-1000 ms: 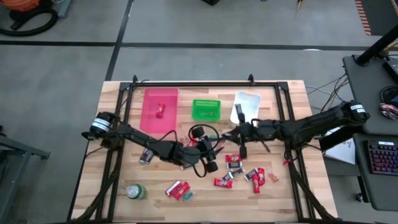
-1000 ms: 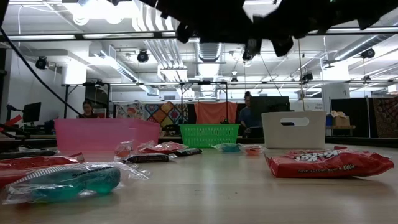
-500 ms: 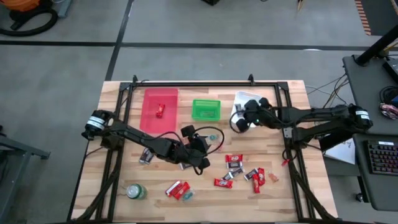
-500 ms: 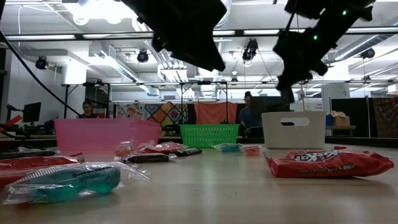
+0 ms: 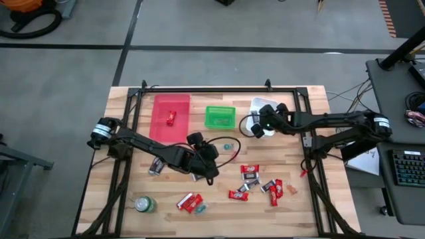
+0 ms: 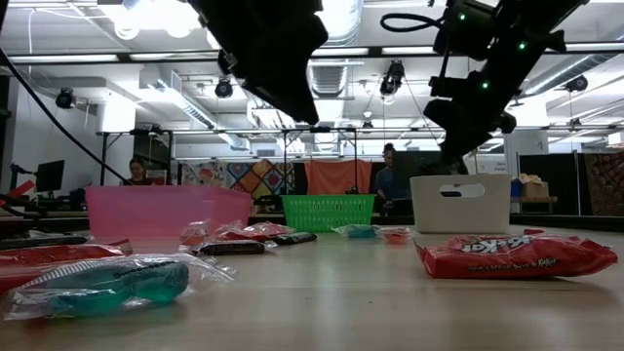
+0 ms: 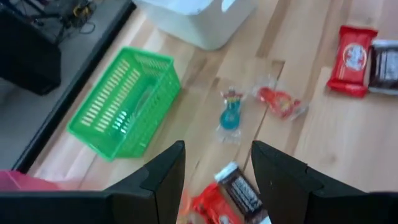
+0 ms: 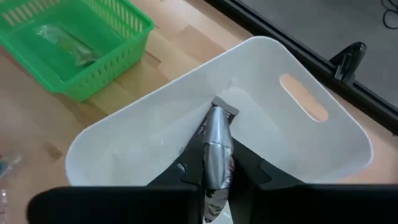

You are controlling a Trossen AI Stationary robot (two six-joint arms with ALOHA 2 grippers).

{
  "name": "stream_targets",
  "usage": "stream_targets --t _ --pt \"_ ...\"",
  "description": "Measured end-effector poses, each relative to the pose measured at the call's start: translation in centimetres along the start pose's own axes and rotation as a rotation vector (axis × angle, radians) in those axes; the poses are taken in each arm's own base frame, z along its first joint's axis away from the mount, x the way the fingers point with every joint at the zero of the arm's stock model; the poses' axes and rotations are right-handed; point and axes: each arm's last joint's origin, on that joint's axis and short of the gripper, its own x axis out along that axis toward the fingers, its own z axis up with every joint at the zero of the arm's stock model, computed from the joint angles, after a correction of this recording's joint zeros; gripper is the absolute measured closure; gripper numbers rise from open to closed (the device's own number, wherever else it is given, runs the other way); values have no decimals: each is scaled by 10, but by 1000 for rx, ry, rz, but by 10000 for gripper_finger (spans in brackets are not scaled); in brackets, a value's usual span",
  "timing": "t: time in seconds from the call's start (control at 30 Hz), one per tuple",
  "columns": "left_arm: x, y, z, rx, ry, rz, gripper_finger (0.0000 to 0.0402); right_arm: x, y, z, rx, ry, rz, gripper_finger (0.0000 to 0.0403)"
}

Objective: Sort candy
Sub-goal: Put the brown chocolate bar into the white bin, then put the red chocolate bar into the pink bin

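Wooden slat table (image 5: 133, 186) under a black frame, with an open workshop and ceiling lights behind in the low view. Along the far edge, three containers in a row: pink bin (image 5: 171, 118) holding one red candy (image 5: 170, 117), green basket (image 5: 220, 117) with a pale green wrapper (image 8: 65, 38) lying in it, white bin (image 8: 298, 158) nearest the right arm. Right gripper (image 8: 214, 163) poised directly over the white bin, fingers pinched on a silver-wrapped candy (image 8: 217, 140) that stands up between them, above the bin's floor (not lying in it). Left gripper (image 7: 216, 167) raised above mid-table in front of the green basket, fingers spread apart with nothing between them; below it a brown-and-silver candy (image 7: 241, 193) touching a red one (image 7: 208, 206), and just beyond those a tiny teal sweet (image 7: 230, 118) beside a tiny red-orange sweet (image 7: 278, 102). Loose cluster of red and dark candies (image 5: 260, 184) on the table's right half, near the front. Another red pair (image 5: 190, 202) toward the front left, with a round green can (image 5: 145, 204) well apart at the front left corner. In the low view, closest to the lens: a teal wrapper (image 6: 112, 284) on one side, a large red wrapper (image 6: 514, 255) on the other.
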Motion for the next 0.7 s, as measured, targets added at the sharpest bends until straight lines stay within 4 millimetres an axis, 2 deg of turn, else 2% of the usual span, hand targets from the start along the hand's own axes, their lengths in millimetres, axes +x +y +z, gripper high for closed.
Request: stream_targets --t 0.37,0.7 --pt "-1 2 -15 -18 179 -92 233 2 2 1 16 -10 -3 258" --pt "-8 7 -35 -111 508 -180 233 2 2 1 16 -10 -2 228"
